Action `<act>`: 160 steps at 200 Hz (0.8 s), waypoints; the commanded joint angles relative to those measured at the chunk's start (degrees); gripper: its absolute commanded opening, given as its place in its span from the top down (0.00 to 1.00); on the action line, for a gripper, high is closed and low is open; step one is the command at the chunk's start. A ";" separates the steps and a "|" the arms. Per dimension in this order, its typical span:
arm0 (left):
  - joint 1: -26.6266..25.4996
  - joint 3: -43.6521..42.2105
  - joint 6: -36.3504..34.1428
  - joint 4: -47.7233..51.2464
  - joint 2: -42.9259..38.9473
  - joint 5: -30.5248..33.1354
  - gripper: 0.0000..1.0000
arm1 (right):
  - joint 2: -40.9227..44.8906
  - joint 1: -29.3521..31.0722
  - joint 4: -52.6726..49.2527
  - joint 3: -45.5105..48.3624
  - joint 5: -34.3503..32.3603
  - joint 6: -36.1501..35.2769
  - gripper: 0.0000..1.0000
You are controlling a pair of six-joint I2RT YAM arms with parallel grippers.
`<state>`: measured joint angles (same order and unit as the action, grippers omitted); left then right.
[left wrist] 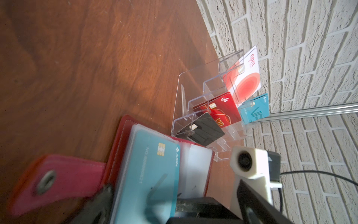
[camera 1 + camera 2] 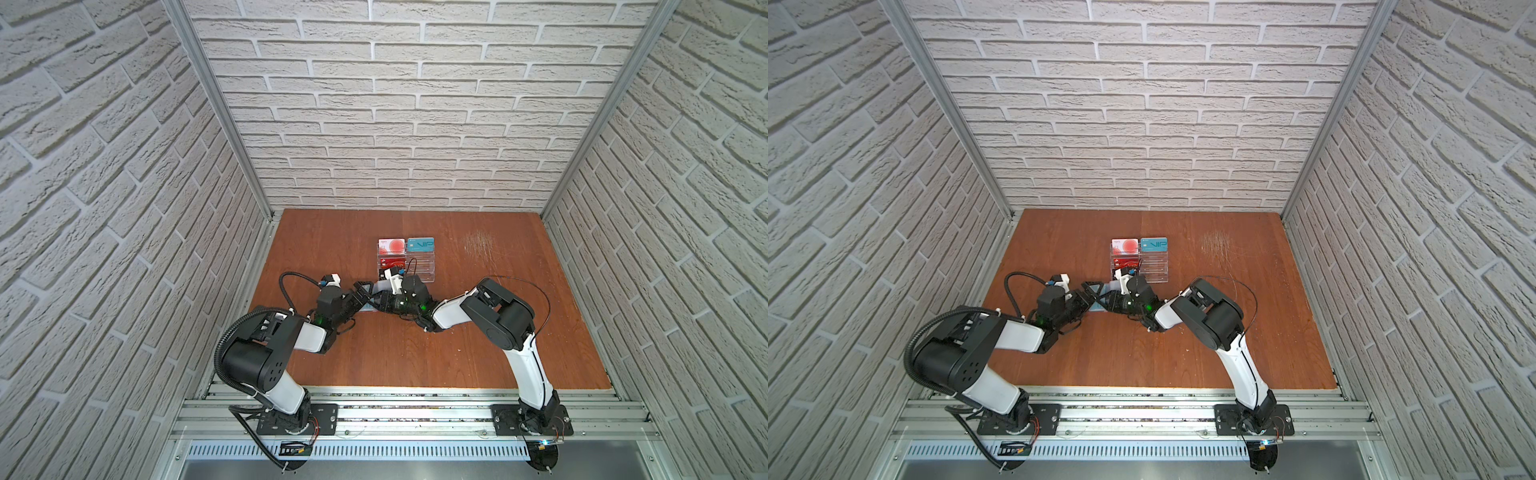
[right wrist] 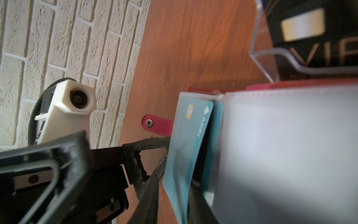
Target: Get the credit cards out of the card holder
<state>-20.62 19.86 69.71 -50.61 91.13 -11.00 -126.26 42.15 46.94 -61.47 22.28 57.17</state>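
Note:
The red card holder [image 1: 124,135] lies open on the wooden table in front of the clear stand, with its snap tab [image 1: 58,174] spread to the side. A teal credit card [image 1: 151,164] sits in a clear sleeve page that stands up from the holder [image 3: 201,90]. My right gripper [image 3: 180,184] is shut on the teal card [image 3: 191,135] near its lower edge, one finger on each face. My left gripper [image 1: 176,211] is open wide around the holder. One of its fingertips [image 3: 164,138] touches the card's face. In both top views the two grippers [image 2: 365,293] [image 2: 379,305] meet and hide most of the holder.
A clear acrylic tiered stand [image 2: 419,266] stands just behind the grippers. It holds a white-and-red card [image 2: 391,246], a teal VIP card [image 2: 420,244], a red VIP card [image 1: 222,110] and a black card [image 1: 205,130]. Brick walls enclose the table on three sides.

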 commanded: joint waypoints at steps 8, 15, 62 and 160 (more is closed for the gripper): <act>-0.96 -0.26 1.38 3.50 1.47 -3.14 0.02 | -1.61 1.73 -0.04 -2.69 3.91 -0.24 0.73; -1.00 -0.26 1.39 3.62 1.42 -3.14 0.02 | -1.57 1.73 -0.52 -3.06 3.99 -0.38 0.73; -0.39 -0.35 1.35 4.02 0.98 -3.14 0.02 | -2.34 1.71 -1.33 -4.69 3.57 -0.23 0.73; 1.94 -2.44 1.47 3.76 0.21 -3.66 0.02 | -0.32 -1.27 5.29 -0.31 5.37 1.29 0.75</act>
<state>-19.18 19.68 70.54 -50.65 91.07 -12.43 -128.07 41.39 47.97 -63.64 24.73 58.37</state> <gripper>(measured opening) 0.982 0.250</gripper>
